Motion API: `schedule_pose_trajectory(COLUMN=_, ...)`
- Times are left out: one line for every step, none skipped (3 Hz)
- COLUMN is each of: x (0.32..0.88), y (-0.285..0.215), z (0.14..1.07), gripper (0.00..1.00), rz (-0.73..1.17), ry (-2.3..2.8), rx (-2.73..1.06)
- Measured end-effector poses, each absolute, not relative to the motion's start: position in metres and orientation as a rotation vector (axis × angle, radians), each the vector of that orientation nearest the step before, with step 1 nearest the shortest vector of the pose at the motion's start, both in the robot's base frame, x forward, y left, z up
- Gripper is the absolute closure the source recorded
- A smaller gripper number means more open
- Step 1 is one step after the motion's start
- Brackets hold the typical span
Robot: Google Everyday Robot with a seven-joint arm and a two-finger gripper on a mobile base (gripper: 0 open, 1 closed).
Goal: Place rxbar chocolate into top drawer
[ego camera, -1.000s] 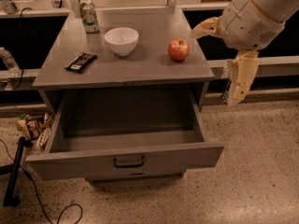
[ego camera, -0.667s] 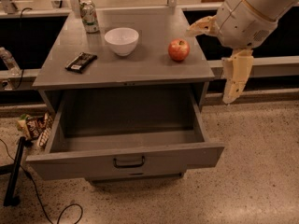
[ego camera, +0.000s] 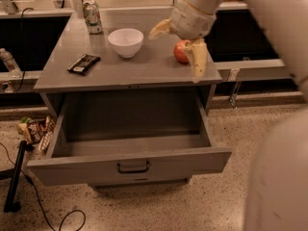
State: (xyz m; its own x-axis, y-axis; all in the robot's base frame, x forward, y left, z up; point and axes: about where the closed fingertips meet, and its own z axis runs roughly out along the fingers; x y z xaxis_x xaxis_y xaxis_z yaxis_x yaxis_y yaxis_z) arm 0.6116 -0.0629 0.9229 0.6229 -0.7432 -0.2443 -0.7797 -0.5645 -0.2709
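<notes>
The rxbar chocolate [ego camera: 83, 63], a flat black bar with a white label patch, lies on the left of the grey cabinet top [ego camera: 120, 73]. The top drawer [ego camera: 130, 141] is pulled wide open below, its inside bare, with a dark pull handle [ego camera: 133, 167] at the centre of its front panel. My gripper [ego camera: 174, 57] is open and empty, hovering over the right part of the cabinet top. One pale finger [ego camera: 160, 29] points left toward the bowl. The other [ego camera: 197, 61] hangs down just right of the apple. The bar lies well to its left.
A white bowl [ego camera: 125, 41], a soda can [ego camera: 92, 17] and a red apple [ego camera: 180, 51] stand on the cabinet top. Colourful snack packets [ego camera: 34, 129], cables and a black stand leg [ego camera: 14, 177] lie on the floor at left. My arm fills the right side.
My arm has swung left from beside the cabinet's right edge to over its top, near the apple. The bar, bowl, can and drawer have not moved.
</notes>
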Motion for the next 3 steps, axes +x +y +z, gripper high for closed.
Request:
schedule_pose_trajectory(x=0.680, y=0.003, z=0.879, gripper=0.00, rz=0.151, ry=1.053, rx=-2.603)
schedule_pose_trajectory(x=0.725, y=0.075, z=0.841, gripper=0.00, rz=0.144, ry=0.936, rx=-2.634)
schedule_pose_trajectory(x=0.732, y=0.078, z=0.840, gripper=0.00, rz=0.121, ry=0.937, rx=-2.609)
